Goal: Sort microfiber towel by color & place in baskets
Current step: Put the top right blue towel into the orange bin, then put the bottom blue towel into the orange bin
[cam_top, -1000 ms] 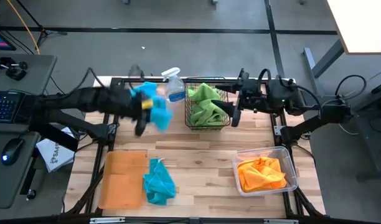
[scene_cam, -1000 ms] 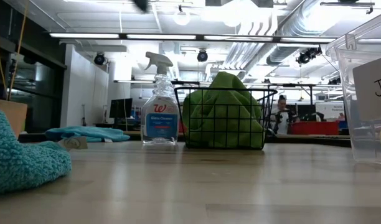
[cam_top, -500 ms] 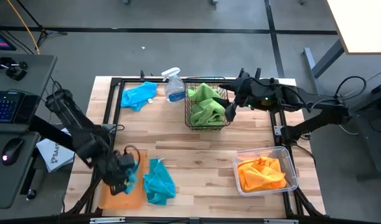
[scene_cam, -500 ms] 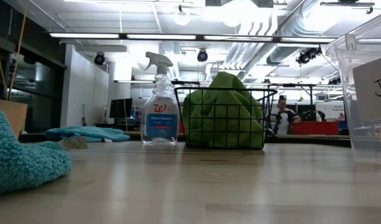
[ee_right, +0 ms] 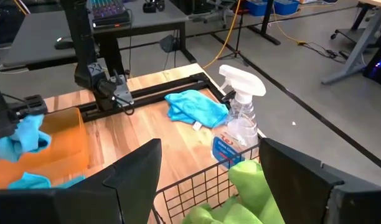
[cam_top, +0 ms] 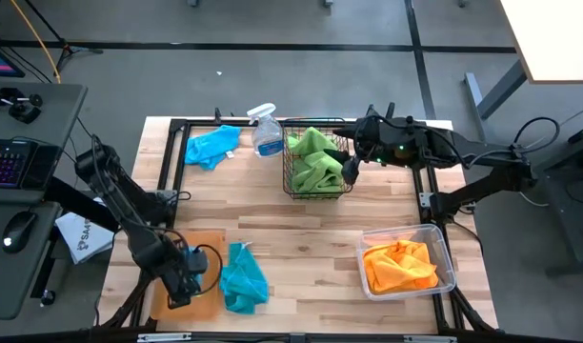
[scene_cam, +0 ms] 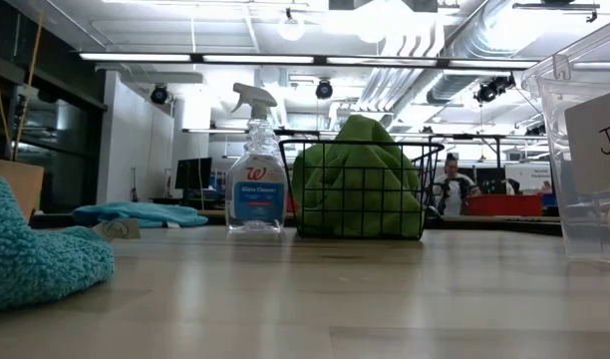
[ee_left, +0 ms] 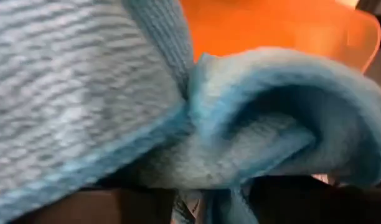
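Note:
My left gripper (cam_top: 182,278) points down over the flat orange-brown tray (cam_top: 172,252) at the near left. A turquoise towel (ee_left: 259,124) is bunched at it and fills the left wrist view; the right wrist view shows this towel (ee_right: 28,134) above the tray. A second turquoise towel (cam_top: 242,276) lies on the table beside the tray. A third (cam_top: 211,146) lies at the far left. Green towels (cam_top: 315,162) fill the black wire basket (cam_top: 290,181). Orange towels (cam_top: 401,265) sit in the clear bin (cam_top: 446,250). My right gripper (cam_top: 349,171) is open above the basket's right rim, touching nothing.
A clear spray bottle (cam_top: 266,133) with a blue label stands at the far edge between the far turquoise towel and the wire basket. Bare wood lies in the table's middle (cam_top: 311,229). A desk with a keyboard and mouse (cam_top: 15,229) stands to the left.
My left gripper has swung from the far side near the spray bottle toward the near left and down over the orange tray. It has tipped from near level to pointing down, carrying a turquoise towel along. The other towels have stayed in place.

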You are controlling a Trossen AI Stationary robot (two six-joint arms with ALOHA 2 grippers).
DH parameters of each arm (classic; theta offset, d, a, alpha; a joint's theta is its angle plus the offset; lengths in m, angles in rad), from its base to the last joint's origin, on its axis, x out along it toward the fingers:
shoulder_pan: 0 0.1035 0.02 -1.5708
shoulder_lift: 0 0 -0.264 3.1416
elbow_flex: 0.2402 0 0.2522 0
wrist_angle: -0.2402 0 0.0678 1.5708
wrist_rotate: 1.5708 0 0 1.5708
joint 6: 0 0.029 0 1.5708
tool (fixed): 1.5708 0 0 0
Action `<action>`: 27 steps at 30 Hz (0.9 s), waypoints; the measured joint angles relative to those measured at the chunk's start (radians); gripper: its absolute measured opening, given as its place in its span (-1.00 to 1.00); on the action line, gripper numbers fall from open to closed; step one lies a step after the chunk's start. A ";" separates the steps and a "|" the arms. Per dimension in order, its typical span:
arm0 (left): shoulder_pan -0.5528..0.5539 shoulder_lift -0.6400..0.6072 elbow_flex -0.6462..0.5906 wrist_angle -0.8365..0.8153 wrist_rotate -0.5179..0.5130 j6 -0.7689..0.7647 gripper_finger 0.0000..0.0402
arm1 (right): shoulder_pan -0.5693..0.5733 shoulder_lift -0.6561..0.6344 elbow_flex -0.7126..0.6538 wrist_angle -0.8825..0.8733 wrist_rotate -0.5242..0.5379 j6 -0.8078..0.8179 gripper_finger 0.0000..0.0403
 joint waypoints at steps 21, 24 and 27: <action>0.075 -0.082 0.002 -0.108 0.130 0.081 0.25 | 0.000 0.000 0.000 -0.034 -0.003 0.049 0.33; 0.100 -0.084 0.010 -0.103 0.116 0.089 0.24 | 0.000 0.000 0.000 -0.036 -0.003 0.053 0.33; 0.139 -0.085 0.048 -0.061 0.056 0.156 0.24 | 0.000 0.000 0.000 -0.036 -0.003 0.053 0.33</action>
